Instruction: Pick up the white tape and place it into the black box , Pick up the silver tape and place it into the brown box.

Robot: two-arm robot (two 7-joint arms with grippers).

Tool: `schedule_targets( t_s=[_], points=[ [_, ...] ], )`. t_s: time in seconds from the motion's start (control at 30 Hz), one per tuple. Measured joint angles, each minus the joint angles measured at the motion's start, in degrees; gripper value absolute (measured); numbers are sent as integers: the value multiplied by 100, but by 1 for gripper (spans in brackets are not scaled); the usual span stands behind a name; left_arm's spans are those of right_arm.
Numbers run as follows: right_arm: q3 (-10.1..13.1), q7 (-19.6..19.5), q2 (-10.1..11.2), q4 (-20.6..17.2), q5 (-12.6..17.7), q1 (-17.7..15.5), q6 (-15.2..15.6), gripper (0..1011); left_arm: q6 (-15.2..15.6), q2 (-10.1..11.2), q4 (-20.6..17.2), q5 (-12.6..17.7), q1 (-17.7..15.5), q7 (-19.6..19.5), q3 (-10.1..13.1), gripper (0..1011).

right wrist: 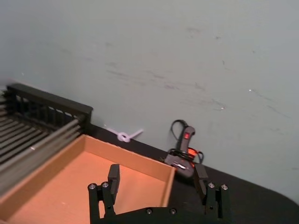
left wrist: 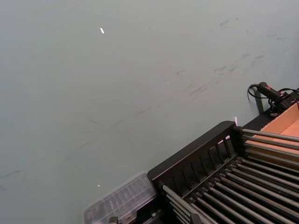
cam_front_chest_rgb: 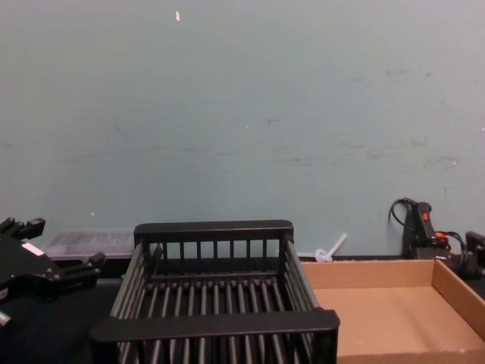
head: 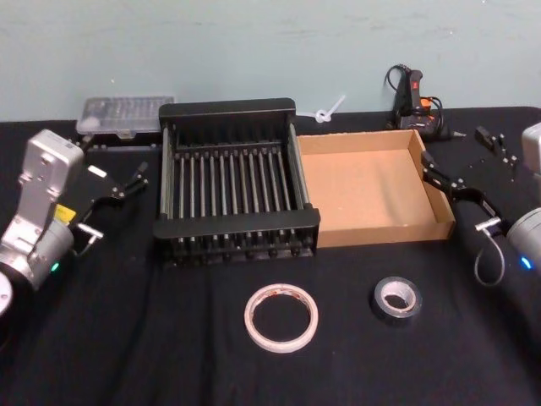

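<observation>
Nearest to the robot, the white tape (head: pixel 281 317) lies flat on the black tabletop (head: pixel 127 338), and the silver tape (head: pixel 396 298) lies just to its right, a little farther back. Both are apart from the boxes and nothing touches them. The main risk, I think, is that a ring lying so flat gives little to grip. Jaws that come down off-centre could push it along the cloth instead of lifting it. The two rolls are also near each other, so one arm may disturb the other roll.

Behind them stand the black box (head: pixel 237 228) and the brown box (head: pixel 438 222), side by side and touching, both with nothing inside. A mix-up of boxes is possible.

The left gripper (head: pixel 116 196) hovers left of the black box, its jaws spread. The right gripper (head: pixel 461 193) hangs at the right wall of the brown box, jaws also spread; it could knock that low wall.

Farther back lie a clear plastic case (head: pixel 125 115), a white zip tie (head: pixel 328 112) and a glue gun (head: pixel 414 101) near the wall, out of the way.
</observation>
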Motion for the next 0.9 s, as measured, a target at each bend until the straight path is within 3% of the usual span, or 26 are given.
schedule_targets(
  t_s=[0.2,0.4,0.9],
  points=[
    [127,173,-13,-333,256,-230,169,1002,0,0,0,0,0,0,0,1001],
    [211,413,52,-771,499,-550,549,1002,0,0,0,0,0,0,0,1002],
    [431,670,322,-1569,709,-1366,1302,1002,0,0,0,0,0,0,0,1001]
  ],
)
